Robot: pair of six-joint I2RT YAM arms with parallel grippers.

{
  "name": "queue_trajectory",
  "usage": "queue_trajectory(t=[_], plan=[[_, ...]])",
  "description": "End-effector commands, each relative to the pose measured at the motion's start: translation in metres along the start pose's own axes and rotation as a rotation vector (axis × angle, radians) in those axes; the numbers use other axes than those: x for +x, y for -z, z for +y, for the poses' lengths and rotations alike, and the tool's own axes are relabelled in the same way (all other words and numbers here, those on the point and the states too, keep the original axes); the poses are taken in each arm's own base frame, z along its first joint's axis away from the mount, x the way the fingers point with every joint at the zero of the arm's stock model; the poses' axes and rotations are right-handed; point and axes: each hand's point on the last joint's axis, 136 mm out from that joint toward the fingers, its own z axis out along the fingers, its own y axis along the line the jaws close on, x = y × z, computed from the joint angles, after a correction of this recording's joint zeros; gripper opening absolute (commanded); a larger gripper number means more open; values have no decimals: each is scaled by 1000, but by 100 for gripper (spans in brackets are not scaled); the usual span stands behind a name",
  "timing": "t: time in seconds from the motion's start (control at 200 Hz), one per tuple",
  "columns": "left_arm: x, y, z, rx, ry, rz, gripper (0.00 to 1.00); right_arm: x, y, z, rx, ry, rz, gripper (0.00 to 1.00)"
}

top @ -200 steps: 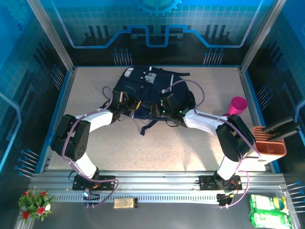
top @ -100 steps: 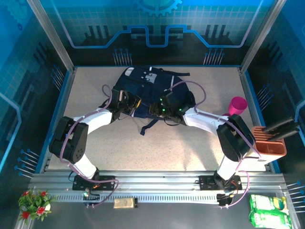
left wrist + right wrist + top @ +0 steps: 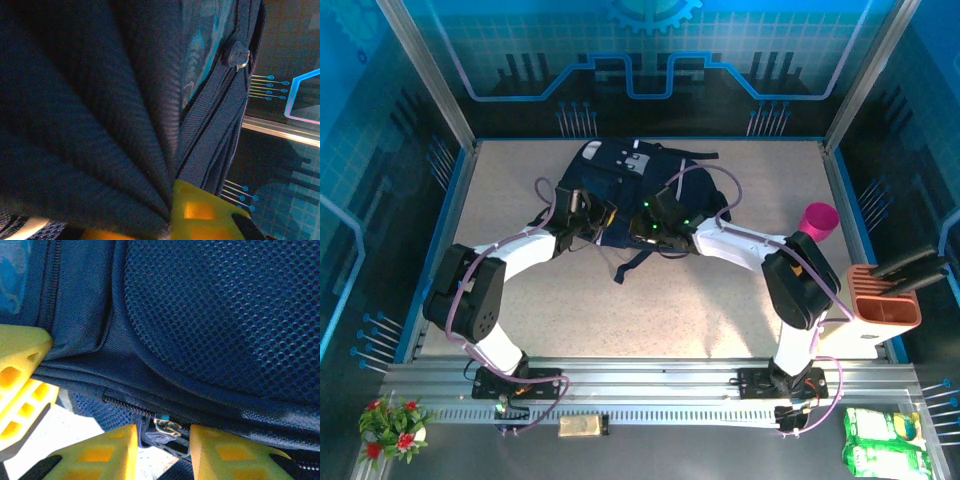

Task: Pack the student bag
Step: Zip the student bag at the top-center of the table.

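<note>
The student bag (image 3: 620, 178), dark navy with grey-white patches, lies at the back middle of the table. My left gripper (image 3: 597, 216) is at its near left edge, shut on a bunched fold of the bag's fabric (image 3: 125, 150); one yellow finger (image 3: 202, 212) shows below it. A zip slider (image 3: 236, 54) sits higher on that fold. My right gripper (image 3: 650, 226) is at the bag's near edge, open. Its yellow fingers (image 3: 102, 455) stand either side of a metal zipper pull (image 3: 167, 427) without touching it. Mesh panel (image 3: 225, 315) lies above.
A pink cup (image 3: 818, 220) stands at the right side of the table. An orange holder (image 3: 885, 308) with black handles sits at the right edge. Green packets (image 3: 880, 445), a flower pot (image 3: 392, 420) and a small gold block (image 3: 582, 426) lie beyond the front rail.
My right gripper has slid leftwards along the bag's near edge and its jaws have widened a little. The left gripper keeps its pinch and has barely shifted.
</note>
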Motion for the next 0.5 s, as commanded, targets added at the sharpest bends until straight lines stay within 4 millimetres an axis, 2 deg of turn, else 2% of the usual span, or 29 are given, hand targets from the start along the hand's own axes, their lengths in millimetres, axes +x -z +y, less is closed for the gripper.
queue_trajectory(t=[0.0,0.23,0.315,0.495], plan=[[12,14,-49,129,-73,31,0,4,-9,-17,117,20,4,31],[9,18,-49,118,-87,12,0,-2,-10,-29,241,97,-30,15],[4,20,-49,110,-99,-4,0,-1,-2,-39,270,125,-39,10],[-8,22,-45,98,-93,-22,0,6,21,-70,367,181,-57,8]])
